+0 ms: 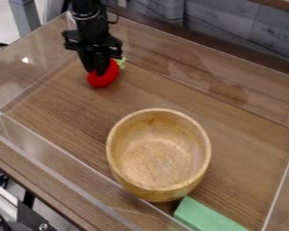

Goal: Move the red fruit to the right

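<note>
Now | red fruit point(101, 77): rounded, matte | bowl point(159, 153): round, wooden

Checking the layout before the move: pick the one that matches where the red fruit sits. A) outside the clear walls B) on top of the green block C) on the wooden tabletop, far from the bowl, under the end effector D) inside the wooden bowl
C: the red fruit lies on the tabletop beneath the end effector, well apart from the empty wooden bowl.
</note>
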Available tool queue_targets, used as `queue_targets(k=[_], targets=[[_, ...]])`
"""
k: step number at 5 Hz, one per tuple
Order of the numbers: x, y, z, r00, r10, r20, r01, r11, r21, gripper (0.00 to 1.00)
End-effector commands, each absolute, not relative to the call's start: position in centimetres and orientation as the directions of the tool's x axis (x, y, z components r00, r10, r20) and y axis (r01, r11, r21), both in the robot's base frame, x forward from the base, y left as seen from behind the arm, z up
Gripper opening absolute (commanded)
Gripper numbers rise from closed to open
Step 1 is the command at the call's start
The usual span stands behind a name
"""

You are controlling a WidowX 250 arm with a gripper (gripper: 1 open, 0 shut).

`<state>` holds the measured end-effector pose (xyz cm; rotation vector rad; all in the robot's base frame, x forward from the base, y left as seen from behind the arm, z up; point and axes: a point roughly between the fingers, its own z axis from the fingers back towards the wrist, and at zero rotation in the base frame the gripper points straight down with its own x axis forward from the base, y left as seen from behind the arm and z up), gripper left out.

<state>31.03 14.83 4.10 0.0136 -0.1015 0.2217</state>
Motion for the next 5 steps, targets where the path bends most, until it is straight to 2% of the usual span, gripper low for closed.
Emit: queue_targets(k=[1,3,4,5], targets=[[31.6,14.5,6.8,0.966,0.219,0.139,-0.221,0.975,-0.001,0.00],[33.0,11.9,11.5,0.957,0.228,0.181,-0.223,0.974,-0.048,0.00],[34.2,8.1,12.9,0.950,0.250,0.187,-0.241,0.968,-0.070,0.00],[35.4,3.7,12.7,0.947,0.267,0.178,-0.257,0.963,-0.079,0.00]])
